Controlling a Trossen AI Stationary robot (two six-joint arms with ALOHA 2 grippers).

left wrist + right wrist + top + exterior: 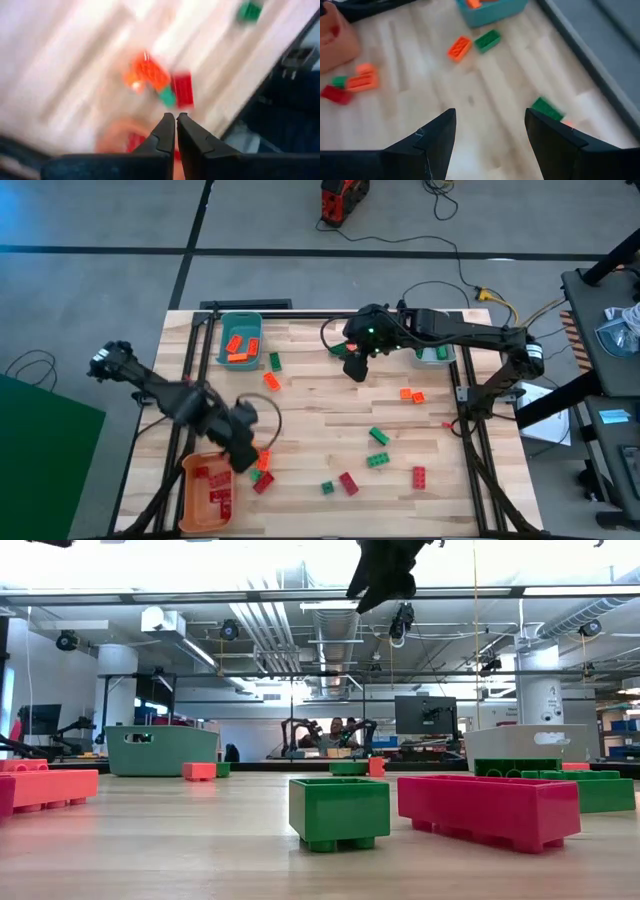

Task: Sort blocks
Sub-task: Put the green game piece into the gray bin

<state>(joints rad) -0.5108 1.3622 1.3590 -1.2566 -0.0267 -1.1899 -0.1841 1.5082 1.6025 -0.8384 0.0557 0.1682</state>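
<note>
Left claw is hanging over the front-left part of the bench, just beside the orange bin at the front-left corner; its fingers are pressed together, clenched on nothing visible. Right claw is hovering high over the back middle of the bench, fingers spread wide, released, nothing between them.

Blocks are lying scattered. Red blocks are sitting inside the orange bin. Orange blocks are sitting inside the teal bin at the back-left corner. A green block and an orange block are lying just outside the teal bin. A small cluster of orange, green and red blocks is lying next to the left claw, near the orange bin. Two orange blocks are lying toward the right edge. Green blocks are lying in the middle-front area, with a red block and a small green block near the front edge. Another red block is lying toward the front-right. A grey bin is sitting at the back-right, partly hidden under the right arm.
</note>
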